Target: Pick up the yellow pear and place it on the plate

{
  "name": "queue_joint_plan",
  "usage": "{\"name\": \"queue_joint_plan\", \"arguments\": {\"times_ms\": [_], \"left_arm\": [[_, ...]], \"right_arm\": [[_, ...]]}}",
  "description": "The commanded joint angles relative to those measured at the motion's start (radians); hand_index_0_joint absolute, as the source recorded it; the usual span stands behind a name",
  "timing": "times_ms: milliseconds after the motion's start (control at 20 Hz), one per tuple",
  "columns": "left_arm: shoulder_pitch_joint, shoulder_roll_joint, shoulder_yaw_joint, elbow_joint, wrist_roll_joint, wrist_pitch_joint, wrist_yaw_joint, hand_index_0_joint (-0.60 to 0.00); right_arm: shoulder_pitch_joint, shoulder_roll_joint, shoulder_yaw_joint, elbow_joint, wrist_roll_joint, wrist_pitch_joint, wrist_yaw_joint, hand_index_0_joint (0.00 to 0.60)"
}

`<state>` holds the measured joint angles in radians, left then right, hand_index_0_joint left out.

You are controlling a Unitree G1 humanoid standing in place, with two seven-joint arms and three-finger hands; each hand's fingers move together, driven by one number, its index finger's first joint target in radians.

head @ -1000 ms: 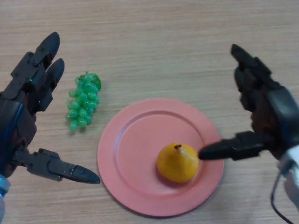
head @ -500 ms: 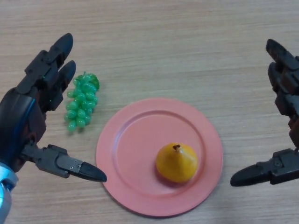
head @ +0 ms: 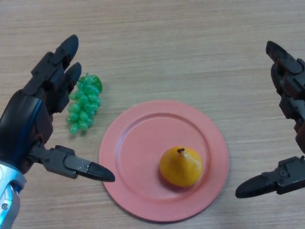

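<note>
Yellow pear sits on the pink plate, right of its centre, stem up. Your right hand, whose thumb was above the fruit a second ago, has pulled well clear to the table's right and is spread wide, so the placing looks done. Your left hand hovers open beside green grapes on the pale wooden table.

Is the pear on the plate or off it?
On: the yellow pear rests on the pink plate, untouched by either hand.
</note>
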<state>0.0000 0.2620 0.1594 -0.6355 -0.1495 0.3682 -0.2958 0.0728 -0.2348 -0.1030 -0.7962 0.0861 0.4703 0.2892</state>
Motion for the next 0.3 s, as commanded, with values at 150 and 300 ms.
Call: {"name": "queue_joint_plan", "arguments": {"times_ms": [150, 300], "left_arm": [[-0.005, 0.021, 0.064, -0.063, -0.03, -0.162, 0.006, 0.0], [0.001, 0.026, 0.107, -0.087, -0.051, -0.139, 0.004, 0.0]], "right_arm": [[-0.017, -0.009, -0.008, -0.083, 0.01, -0.058, -0.001, 0.0], [-0.018, -0.005, 0.025, -0.081, 0.003, -0.071, -0.005, 0.0]]}}
